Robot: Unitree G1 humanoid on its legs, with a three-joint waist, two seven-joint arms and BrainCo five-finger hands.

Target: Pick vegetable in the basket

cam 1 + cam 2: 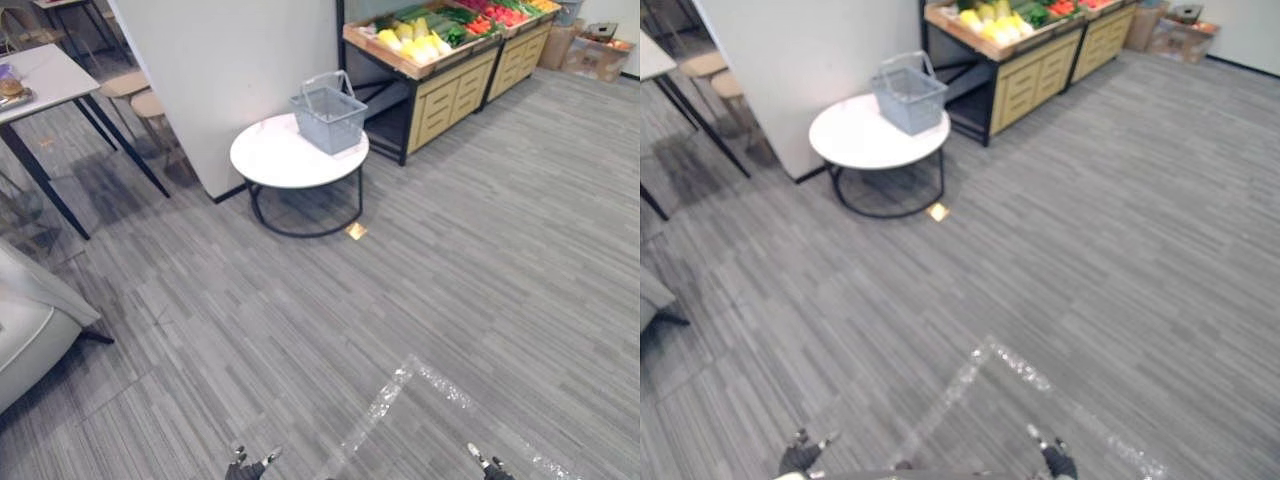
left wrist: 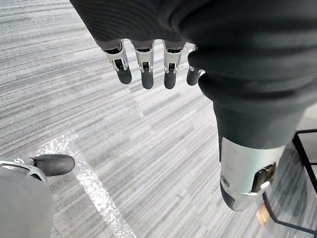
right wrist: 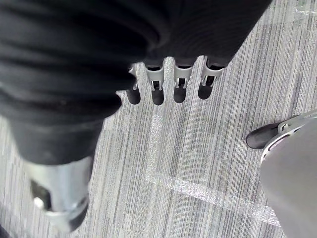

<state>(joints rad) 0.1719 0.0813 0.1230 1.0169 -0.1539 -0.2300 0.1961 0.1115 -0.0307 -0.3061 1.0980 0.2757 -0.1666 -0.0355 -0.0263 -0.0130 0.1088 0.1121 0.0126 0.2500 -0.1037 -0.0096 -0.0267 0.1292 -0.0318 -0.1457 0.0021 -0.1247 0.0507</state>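
A grey wire basket (image 1: 329, 113) with its handle up stands on a round white table (image 1: 285, 160) ahead of me. Behind it, a wooden stand (image 1: 440, 50) carries yellow, green and red vegetables (image 1: 415, 42). My left hand (image 1: 245, 468) hangs low at the bottom edge of the head view, far from the basket, and my right hand (image 1: 490, 466) hangs beside it to the right. Both wrist views look down on grey carpet past straight, relaxed fingers (image 2: 143, 67) (image 3: 181, 82) that hold nothing.
A white wall panel (image 1: 225, 70) rises behind the round table. A black-legged table (image 1: 45, 85) and stools (image 1: 140, 95) stand at the left, a pale seat (image 1: 30, 330) at the near left. Silver tape lines (image 1: 400, 385) cross the carpet. Cardboard boxes (image 1: 600, 50) sit far right.
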